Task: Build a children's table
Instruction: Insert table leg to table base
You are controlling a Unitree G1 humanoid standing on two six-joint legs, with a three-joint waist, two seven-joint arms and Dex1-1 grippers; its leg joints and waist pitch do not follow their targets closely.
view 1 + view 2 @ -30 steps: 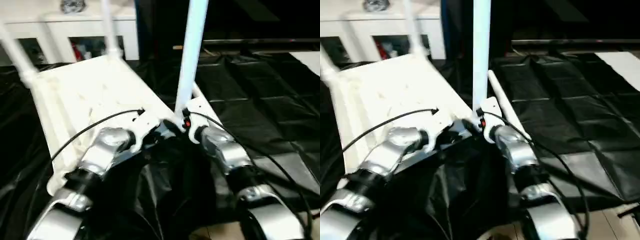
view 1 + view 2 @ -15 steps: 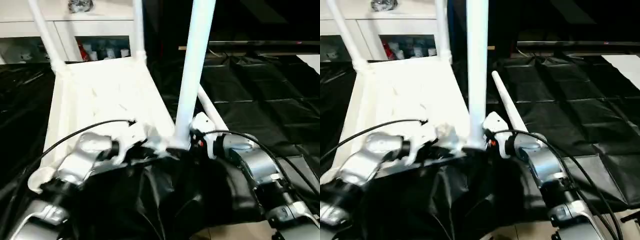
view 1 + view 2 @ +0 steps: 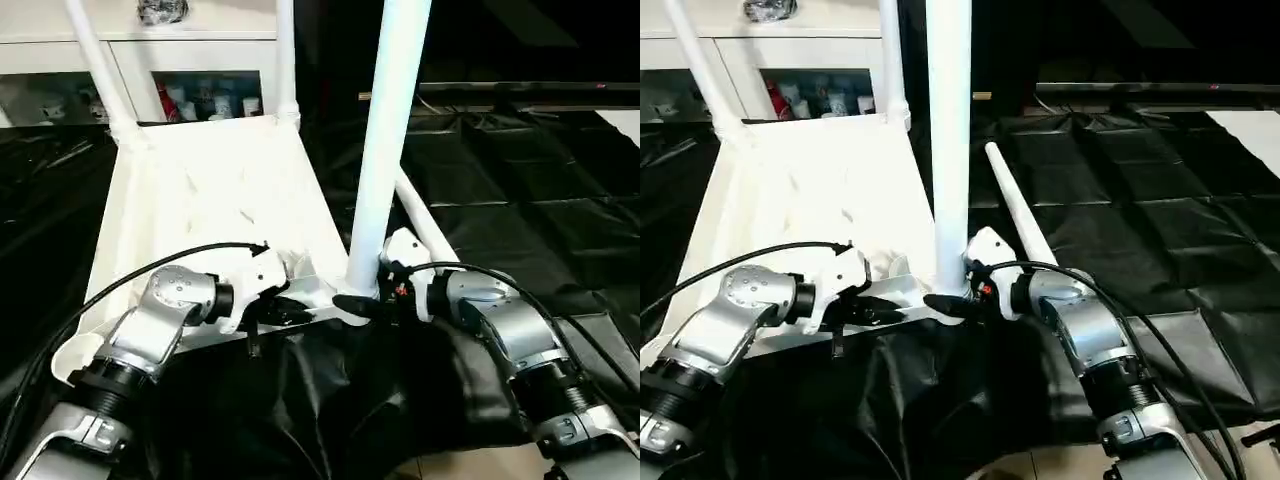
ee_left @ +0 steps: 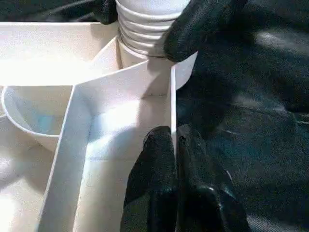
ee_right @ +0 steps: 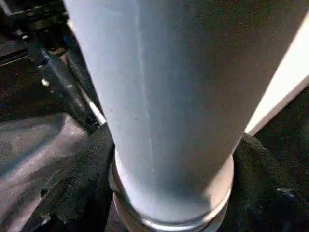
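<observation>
Since a second ago the white plastic rectangular tabletop point(image 3: 205, 205) lies squarer before me, and much of that is my head shifting; what has truly changed is at the near right corner socket point(image 4: 145, 58). There the long white round tapered leg point(image 3: 385, 150) stands almost straight up, as it did before, and its ribbed foot sits down in the socket.

My right tool point(image 3: 952, 303) is at the base of that leg, its black fingers point(image 4: 203, 24) wrapped around the threaded end just above the socket, closing in on it rather than spread as they were. My left tool point(image 4: 175, 145) has its fingers pressed together, pinching the thin upright rib of the tabletop's underside just beside the same socket, which steadies the top.

That tabletop lies upside down on the black plastic sheet point(image 3: 520, 220) covering the floor, ribs up. Two more white legs point(image 3: 95, 70) rise from its far corners, in front of the white cabinet point(image 3: 190, 50). A fourth white leg point(image 3: 1015, 205) lies loose on the sheet, along the tabletop's right edge.

I judge the third leg as started but perhaps not fully seated; it wants turning or pressing home. Then only the near left corner remains.
</observation>
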